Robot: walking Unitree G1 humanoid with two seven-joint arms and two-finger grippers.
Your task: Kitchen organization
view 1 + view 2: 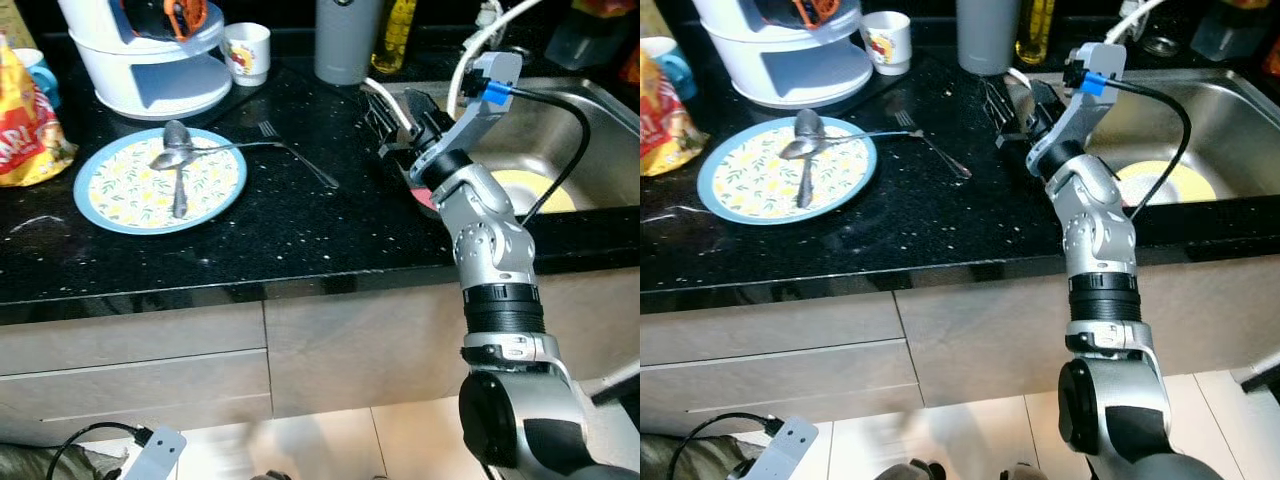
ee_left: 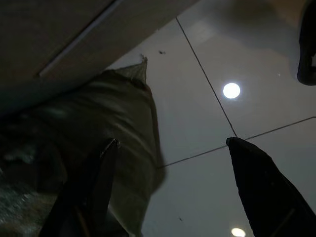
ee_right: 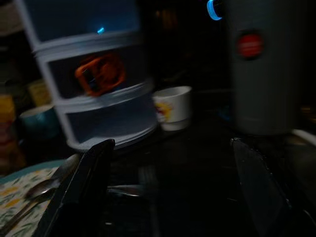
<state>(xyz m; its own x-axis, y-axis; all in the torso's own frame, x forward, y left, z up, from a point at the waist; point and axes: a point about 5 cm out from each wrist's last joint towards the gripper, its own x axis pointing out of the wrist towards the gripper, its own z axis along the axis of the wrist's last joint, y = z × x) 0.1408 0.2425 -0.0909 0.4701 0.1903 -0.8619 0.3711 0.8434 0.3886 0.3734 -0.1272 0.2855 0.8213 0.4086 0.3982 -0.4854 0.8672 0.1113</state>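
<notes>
Head cams look down at counter (image 1: 300, 220); grippers open.

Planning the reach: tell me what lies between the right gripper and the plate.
A fork on bare black counter, seen in both eye views, between the right gripper and the plate.

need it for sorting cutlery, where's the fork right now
In the left eye view the fork lies flat on the black counter, just right of the floral plate holding two spoons, and left of the right claw.

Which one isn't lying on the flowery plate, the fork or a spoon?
The fork. It lies flat on the black counter right of the plate, nearer the right pincer. Both spoons rest crossed on the plate.
</notes>
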